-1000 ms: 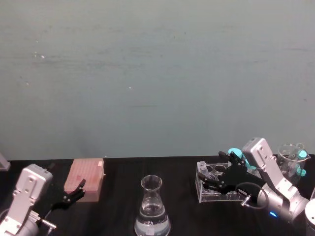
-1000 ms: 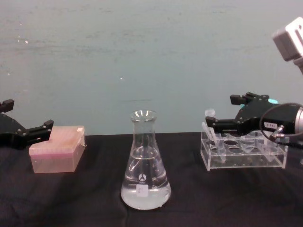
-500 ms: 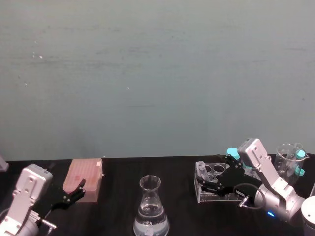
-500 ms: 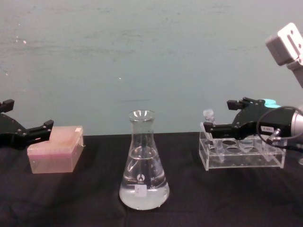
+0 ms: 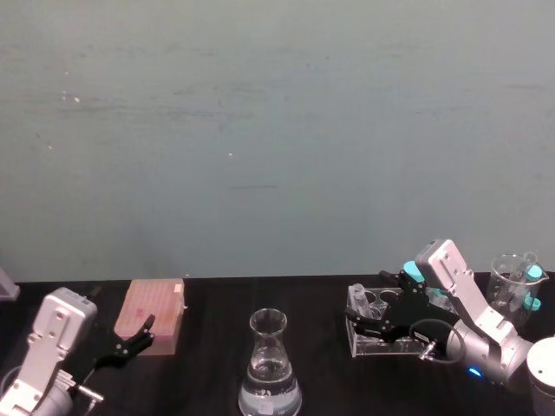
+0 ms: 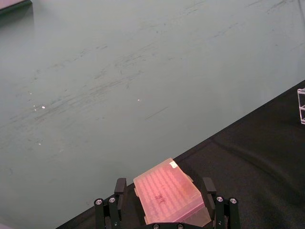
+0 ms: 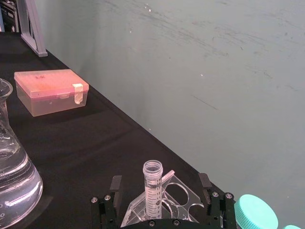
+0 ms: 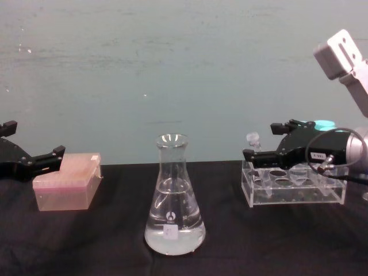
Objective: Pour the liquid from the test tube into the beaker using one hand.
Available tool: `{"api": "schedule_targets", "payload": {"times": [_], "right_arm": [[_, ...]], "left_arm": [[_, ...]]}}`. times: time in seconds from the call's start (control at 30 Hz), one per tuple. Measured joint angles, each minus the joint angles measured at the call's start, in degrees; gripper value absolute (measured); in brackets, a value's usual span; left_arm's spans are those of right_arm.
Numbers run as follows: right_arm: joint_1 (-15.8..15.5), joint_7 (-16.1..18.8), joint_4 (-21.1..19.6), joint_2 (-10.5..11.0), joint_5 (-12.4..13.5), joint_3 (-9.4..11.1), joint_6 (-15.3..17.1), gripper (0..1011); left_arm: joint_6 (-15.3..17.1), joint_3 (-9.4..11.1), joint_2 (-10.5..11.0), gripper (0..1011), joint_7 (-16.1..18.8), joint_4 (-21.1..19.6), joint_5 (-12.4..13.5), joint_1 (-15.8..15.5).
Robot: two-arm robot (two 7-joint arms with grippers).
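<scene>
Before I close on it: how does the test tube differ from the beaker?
The test tube is slim and short; the beaker is tall with a wide base. The test tube stands in the rack, inside the open right gripper; the beaker stands free on the table. Both are clear and upright. The left gripper sits open by the pink box.

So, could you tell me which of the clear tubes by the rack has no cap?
The short slim clear plastic tube standing at the end of the clear acrylic rack, inside the open right tool; the others wear teal screw caps.
</scene>
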Motion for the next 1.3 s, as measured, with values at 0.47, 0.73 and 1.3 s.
{"api": "schedule_targets", "payload": {"times": [0.47,0.73,1.3], "right_arm": [[1.35,0.31,2.49,-0.98,-1.08,-0.17,0.04,1000],[2.58,0.51,4.80,-1.88,-1.61,-0.34,-0.28,1000],[3.25,0.31,6.29,-2.50,-2.47,-0.35,-1.22,1000]], "left_arm": [[0.00,0.00,0.00,1000,0.00,0.00,0.00,0.00],[0.00,0.00,0.00,1000,0.00,0.00,0.00,0.00],[0.00,0.00,0.00,1000,0.00,0.00,0.00,0.00]]}}
